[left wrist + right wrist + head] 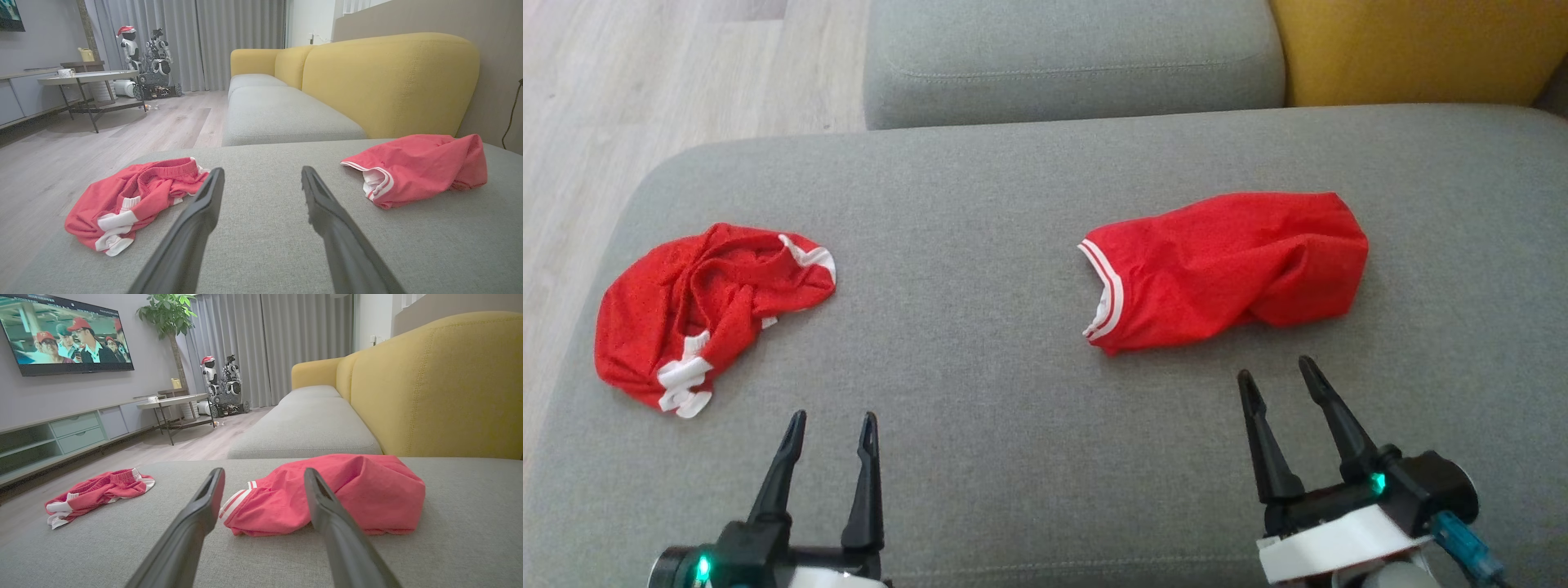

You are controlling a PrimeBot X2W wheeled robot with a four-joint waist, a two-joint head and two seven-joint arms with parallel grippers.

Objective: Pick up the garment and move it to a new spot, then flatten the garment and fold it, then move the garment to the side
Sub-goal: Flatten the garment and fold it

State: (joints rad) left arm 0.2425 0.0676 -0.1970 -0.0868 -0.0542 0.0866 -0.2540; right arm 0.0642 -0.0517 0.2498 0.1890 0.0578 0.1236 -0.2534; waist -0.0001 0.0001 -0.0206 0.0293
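Red mesh garment (pixel 1225 269) lies crumpled on woven grey cushion (pixel 980 367); left fingers (pixel 866 490) and right fingers (pixel 1262 445) spread.

wide-spread right gripper (pixel 263 473) just before crumpled red garment (pixel 367 490) on grey cushion (pixel 470 522)

Crumpled red garment (pixel 1233 265), crumpled red shorts (pixel 698 314)

Tapered black fingers (pixel 1262 441) meet white wrists (pixel 1339 539) with green lights (pixel 1377 483)
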